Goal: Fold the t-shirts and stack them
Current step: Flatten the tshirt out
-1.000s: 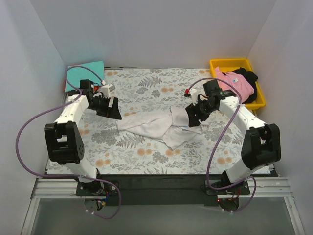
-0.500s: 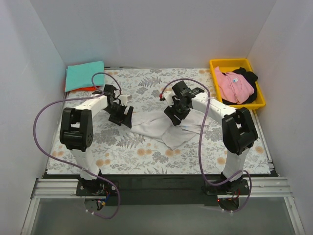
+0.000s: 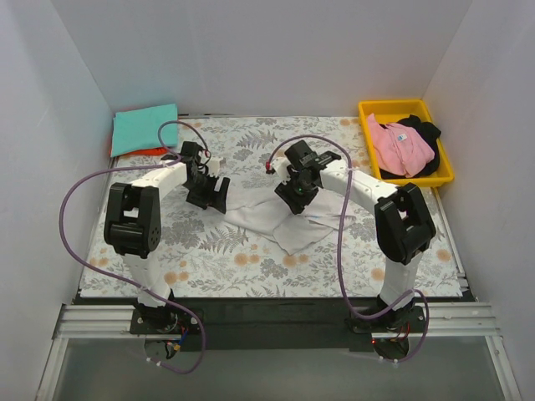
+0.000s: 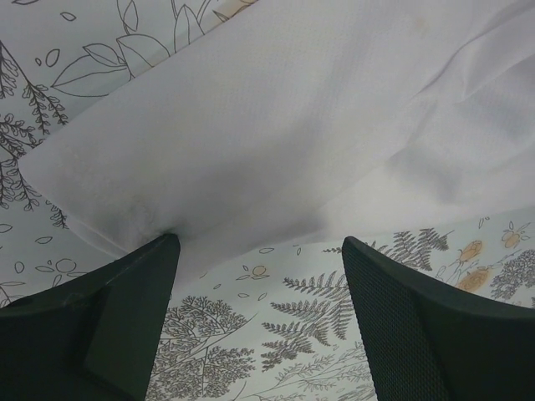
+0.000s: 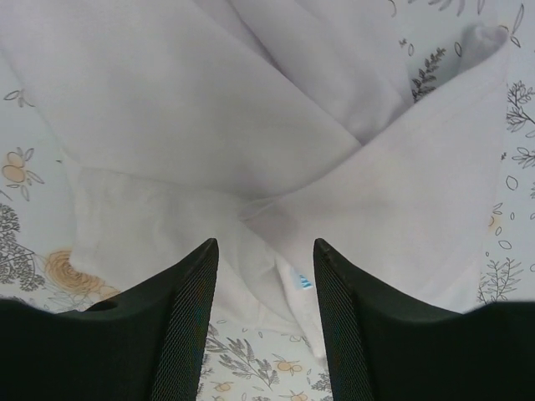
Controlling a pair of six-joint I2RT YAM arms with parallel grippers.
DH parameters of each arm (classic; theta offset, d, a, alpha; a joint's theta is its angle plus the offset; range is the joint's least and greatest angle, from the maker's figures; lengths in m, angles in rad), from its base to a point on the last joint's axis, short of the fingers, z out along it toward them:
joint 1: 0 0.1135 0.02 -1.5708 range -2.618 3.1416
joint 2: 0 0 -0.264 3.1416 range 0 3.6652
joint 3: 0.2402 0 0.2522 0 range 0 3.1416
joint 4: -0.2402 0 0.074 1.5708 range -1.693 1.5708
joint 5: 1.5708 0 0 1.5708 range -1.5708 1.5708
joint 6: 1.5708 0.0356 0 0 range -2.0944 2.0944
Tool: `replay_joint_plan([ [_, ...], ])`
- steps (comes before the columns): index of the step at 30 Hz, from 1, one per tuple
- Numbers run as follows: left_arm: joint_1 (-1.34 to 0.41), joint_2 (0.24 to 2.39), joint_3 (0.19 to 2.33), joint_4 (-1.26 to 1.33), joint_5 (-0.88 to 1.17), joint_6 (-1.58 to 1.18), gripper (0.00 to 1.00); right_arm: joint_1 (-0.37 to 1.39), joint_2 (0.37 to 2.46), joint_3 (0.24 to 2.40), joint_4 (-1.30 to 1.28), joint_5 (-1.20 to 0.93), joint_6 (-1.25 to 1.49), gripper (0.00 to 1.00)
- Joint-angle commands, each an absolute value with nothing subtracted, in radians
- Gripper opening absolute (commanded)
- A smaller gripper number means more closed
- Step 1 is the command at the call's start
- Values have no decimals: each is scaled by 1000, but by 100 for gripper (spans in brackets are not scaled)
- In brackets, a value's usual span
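Observation:
The white t-shirt [image 3: 280,219] lies crumpled in the middle of the floral table cloth. My left gripper [image 3: 211,195] is open at its left end. In the left wrist view the left gripper [image 4: 259,242] is low over the table cloth, with the shirt [image 4: 276,125] just ahead and its hem touching the left fingertip [image 4: 163,246]. My right gripper [image 3: 298,195] is open over the shirt's far middle. In the right wrist view the right gripper [image 5: 263,246] straddles folds [image 5: 209,125] near a blue label [image 5: 302,282]. A folded teal t-shirt [image 3: 144,129] lies on an orange one [image 3: 125,151] at the far left.
A yellow bin [image 3: 394,109] at the far right holds a pink t-shirt [image 3: 401,146] and a black one [image 3: 429,134]. White walls close in the table on three sides. Purple cables loop from both arms.
Both arms have swung inward. The white shirt lies about as it did a second ago.

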State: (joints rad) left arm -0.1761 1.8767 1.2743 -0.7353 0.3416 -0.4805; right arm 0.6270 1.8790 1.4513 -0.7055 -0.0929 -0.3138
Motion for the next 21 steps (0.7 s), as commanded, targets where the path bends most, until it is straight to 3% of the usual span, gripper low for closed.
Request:
replay_joint_plan([
  [1,-172,1856,1301,-729,386,-518,78,676,1839,1468,-712,-95,-299,56],
  [7,-169,1850,1347,-767,399,-532,80,678,1919,1499,-709,-8,-302,54],
  [13,-169,1848,1347,-775,396,-525,81,678,1931,1508,-703,96,-304,35],
  [15,-169,1851,1347,-770,399,-528,81,678,1927,1509,-700,109,-314,19],
  [16,-169,1853,1347,-770,399,-529,81,677,1925,1511,-699,123,-314,7],
  [17,-169,1855,1350,-767,399,-531,81,676,1918,1517,-699,127,-314,1],
  [21,-169,1848,1347,-767,393,-532,81,658,1841,1548,-703,146,-333,1],
])
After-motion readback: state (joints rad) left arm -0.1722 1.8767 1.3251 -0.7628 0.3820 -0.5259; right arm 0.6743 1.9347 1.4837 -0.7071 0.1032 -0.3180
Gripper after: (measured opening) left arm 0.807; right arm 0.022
